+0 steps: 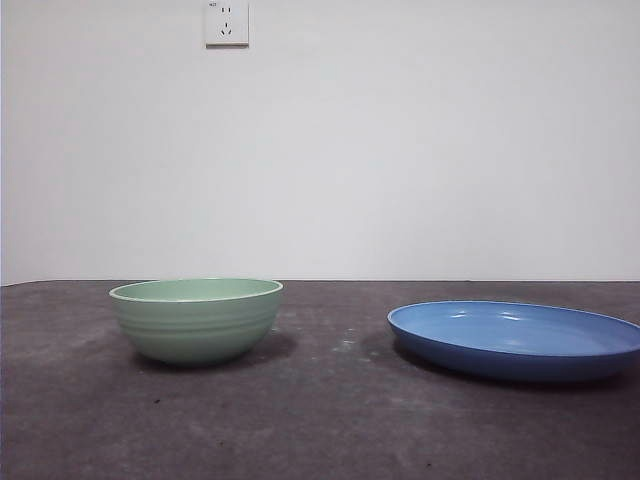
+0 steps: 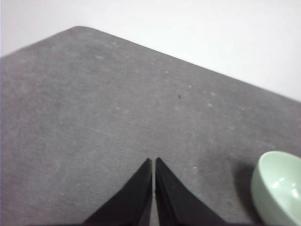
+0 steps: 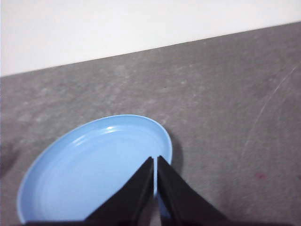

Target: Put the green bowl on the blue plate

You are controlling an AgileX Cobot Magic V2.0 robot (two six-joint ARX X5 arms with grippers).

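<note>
The green bowl (image 1: 196,318) stands upright on the dark table, left of centre in the front view. To its right lies the blue plate (image 1: 515,338), with a gap of bare table between them. My left gripper (image 2: 154,161) is shut and holds nothing; the green bowl (image 2: 278,187) shows at the edge of its wrist view, off to one side of the jaws. Shut and holding nothing too, my right gripper (image 3: 155,159) hovers short of the blue plate (image 3: 94,169), on its near side. Neither arm appears in the front view.
The dark grey table (image 1: 330,420) runs back to a white wall with a power socket (image 1: 226,22) high up. Its far edge and a rounded corner (image 2: 80,29) show in the left wrist view.
</note>
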